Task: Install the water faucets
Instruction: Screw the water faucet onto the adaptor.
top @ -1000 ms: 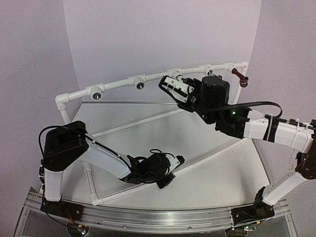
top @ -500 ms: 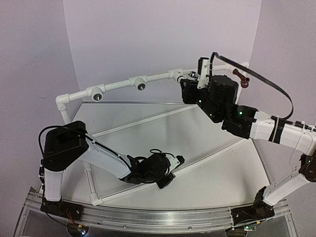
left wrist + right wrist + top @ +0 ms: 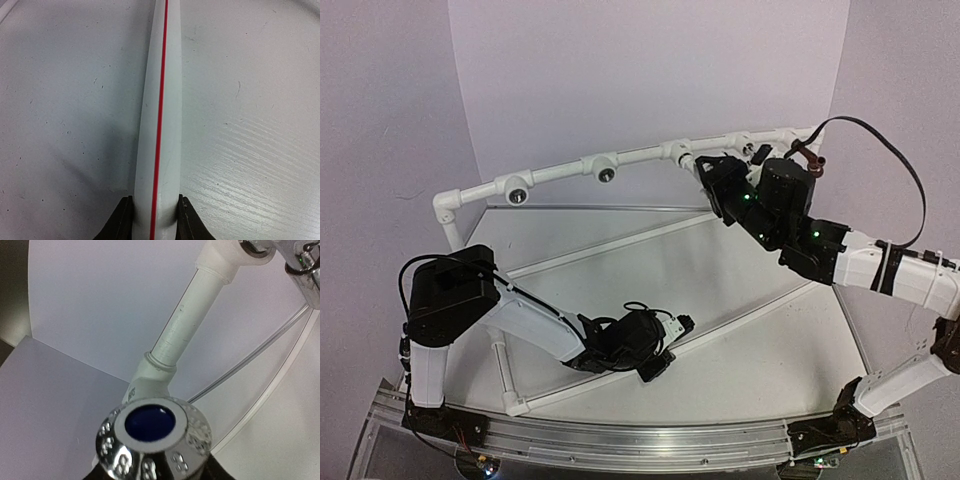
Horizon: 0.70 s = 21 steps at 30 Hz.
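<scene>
Chrome fills the bottom of the right wrist view, where the silver faucet sits very close to the lens. Its round knurled knob, with a dark blue cap in a white ring, faces the camera. Directly behind it is a tee socket of the pipe frame. Whether the faucet is seated in that socket is hidden by the knob. The right gripper reaches up to the back rail of the frame. Only dark slivers of its fingers show at the bottom edge, one on each side of the knob. I cannot tell whether the jaws are pressing on the faucet or standing just off it. A straight length of pipe runs from that socket up to the next one, where a second shiny fitting shows at the corner of the view. Farther right on the rail, the red-brown faucet sits at the frame's end corner, spout hanging down. Two open sockets with dark round holes lie along the left half of the rail. The left gripper lies low on the table. Its jaws are closed almost fully on a white pipe marked with a thin red line, one finger against each side.
</scene>
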Each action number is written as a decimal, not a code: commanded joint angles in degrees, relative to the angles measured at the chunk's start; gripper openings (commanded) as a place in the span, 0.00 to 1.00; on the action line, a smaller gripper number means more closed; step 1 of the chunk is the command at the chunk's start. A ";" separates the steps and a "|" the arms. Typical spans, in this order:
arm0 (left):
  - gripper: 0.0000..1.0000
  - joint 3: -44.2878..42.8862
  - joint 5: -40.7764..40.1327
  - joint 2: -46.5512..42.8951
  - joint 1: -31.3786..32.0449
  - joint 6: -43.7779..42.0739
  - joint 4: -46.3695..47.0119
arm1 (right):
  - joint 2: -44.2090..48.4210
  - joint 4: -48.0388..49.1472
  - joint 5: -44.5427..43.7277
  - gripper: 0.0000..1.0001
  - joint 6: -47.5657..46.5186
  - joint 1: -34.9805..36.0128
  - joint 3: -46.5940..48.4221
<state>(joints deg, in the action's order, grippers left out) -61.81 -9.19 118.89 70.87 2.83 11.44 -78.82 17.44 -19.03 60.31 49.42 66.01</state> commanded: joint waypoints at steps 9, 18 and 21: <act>0.00 5.56 1.00 8.38 -0.56 8.51 -18.72 | 10.72 -22.60 1.97 0.84 -14.67 -0.38 1.89; 0.00 5.31 1.00 8.46 -0.52 8.42 -18.74 | 15.15 -31.82 16.85 0.93 -76.95 -0.38 5.21; 0.00 5.21 0.92 8.55 -0.64 8.40 -18.74 | 16.21 -37.88 23.54 0.93 -95.58 -0.38 6.62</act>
<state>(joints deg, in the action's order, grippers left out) -61.80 -9.15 118.89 70.83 2.83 11.51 -64.78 -11.94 -6.39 0.62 49.10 69.02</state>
